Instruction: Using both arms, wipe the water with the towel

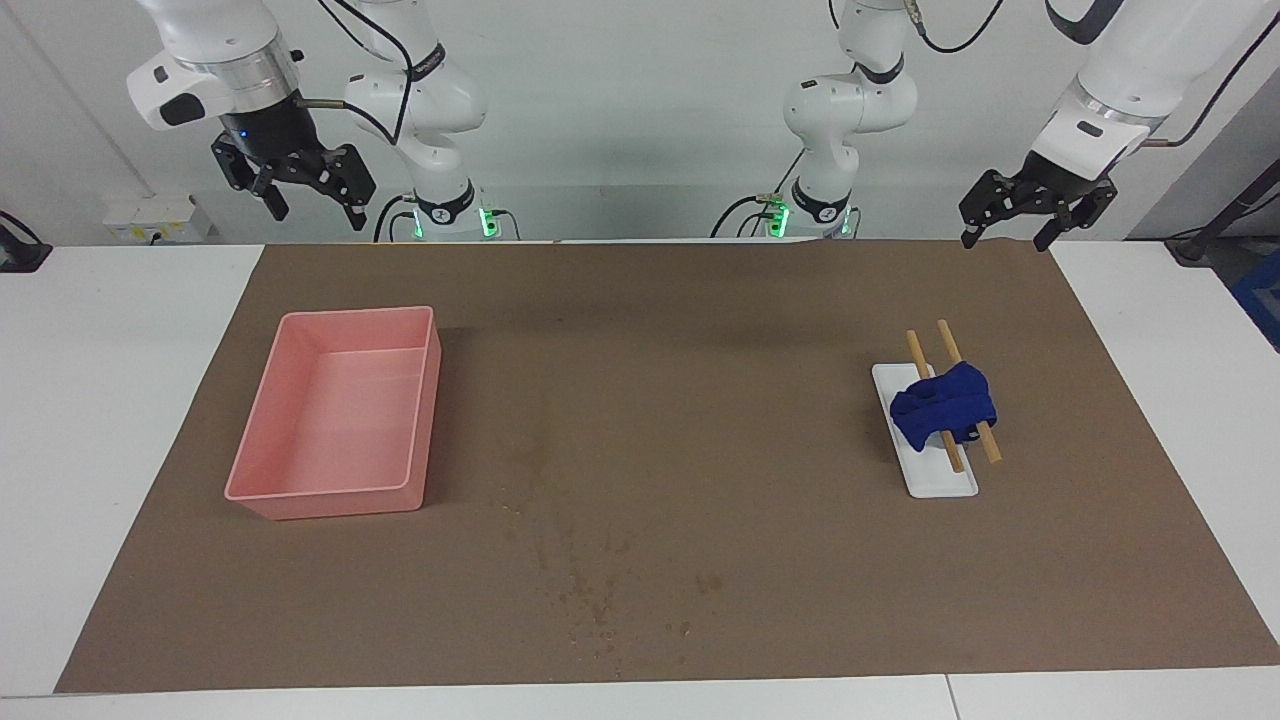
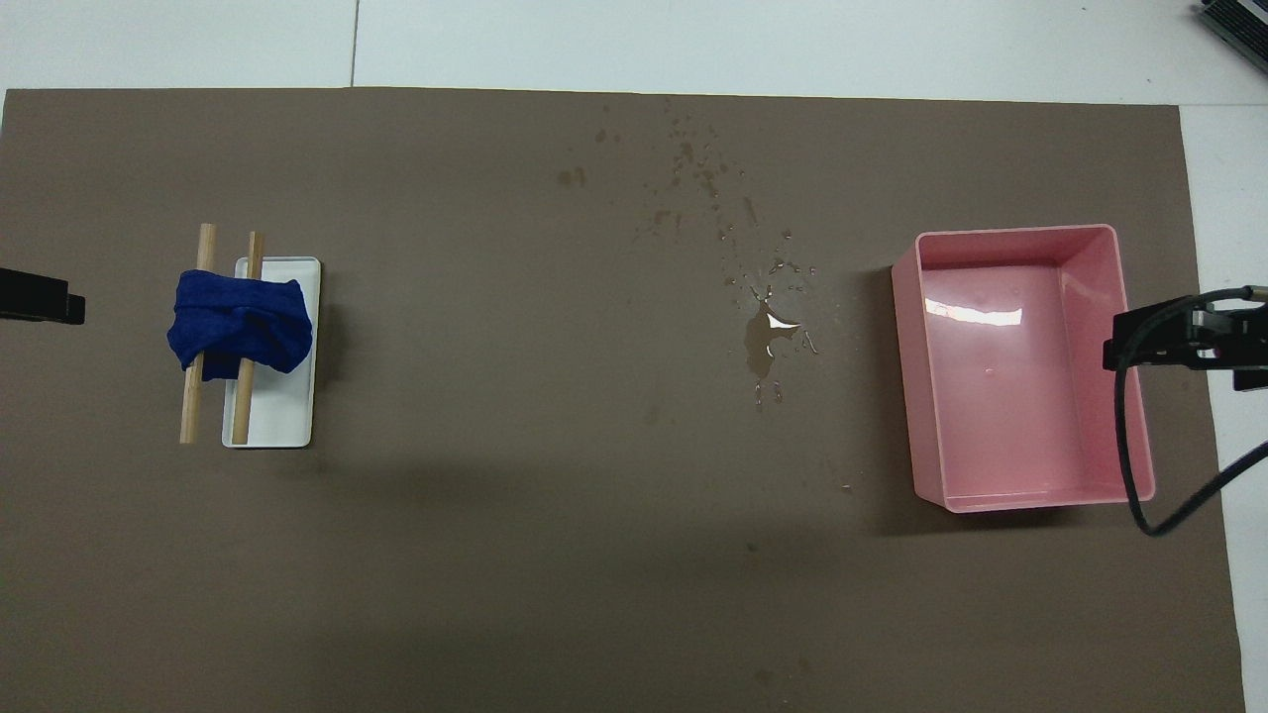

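The dark blue towel (image 1: pixel 942 407) (image 2: pixel 240 322) lies bunched over two wooden sticks (image 1: pixel 915 350) (image 2: pixel 205 243) on a small white tray (image 1: pixel 945 483) (image 2: pixel 282 416) toward the left arm's end of the mat. Water (image 2: pixel 763 342) pools mid-mat beside the pink bin, with droplets (image 1: pixel 590 595) scattered farther from the robots. My left gripper (image 1: pixel 1003 238) (image 2: pixel 40 302) hangs open, high over the mat's edge at its own end and apart from the towel. My right gripper (image 1: pixel 315 215) (image 2: pixel 1179 342) hangs open, high above the pink bin's end, holding nothing.
A pink bin (image 1: pixel 345 502) (image 2: pixel 1010 230) stands on the brown mat (image 1: pixel 700 330) toward the right arm's end. A black cable (image 2: pixel 1129 465) dangles from the right wrist over the bin's rim. White tabletop (image 1: pixel 100 400) borders the mat.
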`<state>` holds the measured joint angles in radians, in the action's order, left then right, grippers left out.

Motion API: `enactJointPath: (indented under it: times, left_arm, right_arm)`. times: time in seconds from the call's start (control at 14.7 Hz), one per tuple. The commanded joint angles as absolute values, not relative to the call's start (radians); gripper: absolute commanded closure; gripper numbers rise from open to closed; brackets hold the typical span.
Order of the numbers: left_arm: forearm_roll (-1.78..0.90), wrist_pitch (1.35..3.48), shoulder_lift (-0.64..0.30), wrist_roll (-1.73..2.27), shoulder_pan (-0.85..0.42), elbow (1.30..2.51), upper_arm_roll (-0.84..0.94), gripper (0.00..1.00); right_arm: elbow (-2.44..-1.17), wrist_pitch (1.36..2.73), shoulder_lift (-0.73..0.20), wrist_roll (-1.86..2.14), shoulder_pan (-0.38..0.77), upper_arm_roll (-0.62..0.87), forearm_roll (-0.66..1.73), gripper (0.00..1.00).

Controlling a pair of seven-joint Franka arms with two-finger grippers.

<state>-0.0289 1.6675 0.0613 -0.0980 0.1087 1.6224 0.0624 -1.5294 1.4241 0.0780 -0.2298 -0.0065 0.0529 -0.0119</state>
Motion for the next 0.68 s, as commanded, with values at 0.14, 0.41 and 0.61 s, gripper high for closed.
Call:
enactJointPath:
  times: [0.14,0.41,0.61]
  left_arm:
    - [-0.037,1.815,-0.012,-0.109,0.161,1.663,0.066,0.00]
    - [-0.064,1.932,-0.116,-0.107,0.179,1.652,0.064,0.00]
    - [-0.060,2.032,-0.159,-0.100,0.183,1.673,0.063,0.00]
  right_arm:
    - [-1.555,1.436,0.100,-0.213,-0.021,0.061,-0.018,0.00]
    - [-1.554,1.436,0.100,-0.212,-0.021,0.061,-0.018,0.00]
    - [-1.555,1.436,0.100,-0.213,-0.021,0.061,-0.018,0.00]
